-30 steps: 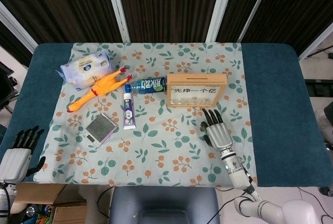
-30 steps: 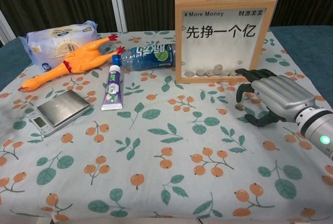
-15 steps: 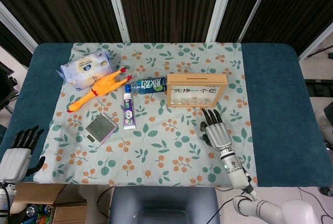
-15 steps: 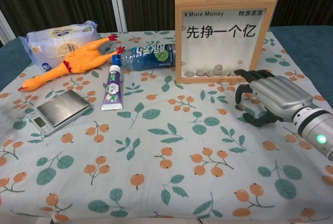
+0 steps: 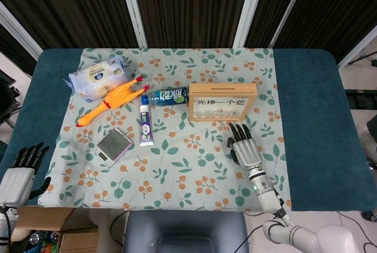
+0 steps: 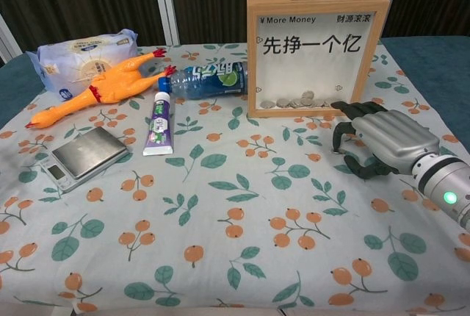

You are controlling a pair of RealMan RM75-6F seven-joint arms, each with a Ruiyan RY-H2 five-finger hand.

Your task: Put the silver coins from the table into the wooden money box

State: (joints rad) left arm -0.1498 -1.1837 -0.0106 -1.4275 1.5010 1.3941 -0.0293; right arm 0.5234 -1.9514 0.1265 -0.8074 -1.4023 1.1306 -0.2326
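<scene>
Chest view shows the right hand [image 6: 382,139] arched over a coin [image 6: 339,151] on the cloth just in front of the box [image 6: 317,55], fingers curled down, grip uncertain. Thin, stiff, slippery; pinch its edges. Left hand [image 5: 19,173] idles, fingers apart.

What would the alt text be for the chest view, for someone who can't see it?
A metal robot hand rests fingers-down on a floral tablecloth, just in front of an upright wooden money box with coins piled behind its clear front. To the left lie a bottle, a toothpaste tube, a rubber chicken, a tissue pack and a small scale.
</scene>
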